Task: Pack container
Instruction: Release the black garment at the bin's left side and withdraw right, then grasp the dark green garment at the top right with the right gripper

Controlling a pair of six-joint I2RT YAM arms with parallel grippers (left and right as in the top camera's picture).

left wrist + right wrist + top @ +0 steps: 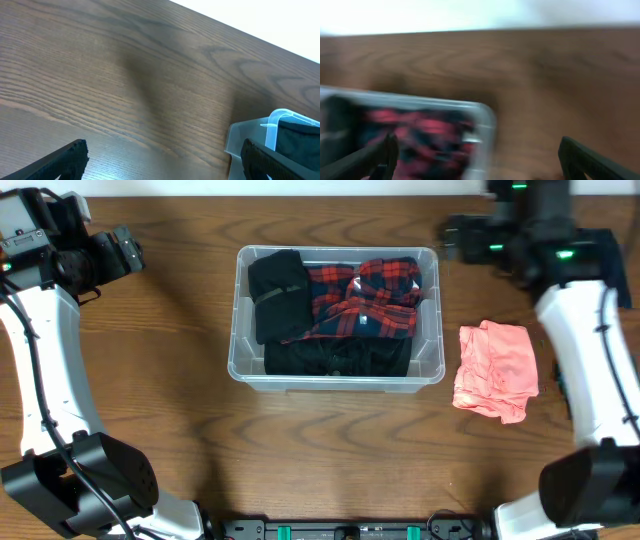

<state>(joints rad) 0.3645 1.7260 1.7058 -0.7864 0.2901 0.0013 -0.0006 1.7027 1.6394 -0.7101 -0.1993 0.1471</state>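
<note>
The clear plastic container (434, 370) stands mid-table, holding a black garment (278, 290), a red-and-black plaid shirt (370, 300) and more dark cloth along its near side. A pink cloth (496, 368) lies crumpled on the table to its right. My left gripper (132, 252) is open and empty at the far left, well away from the container; its wrist view shows the container's corner (250, 137). My right gripper (452, 238) is open and empty beyond the container's far right corner; its blurred wrist view shows the container (482, 122) and plaid shirt (420, 132).
The wooden table (160, 380) ends at a white edge (280, 20) behind both arms. More dark cloth lies on it at the far right, partly hidden by my right arm.
</note>
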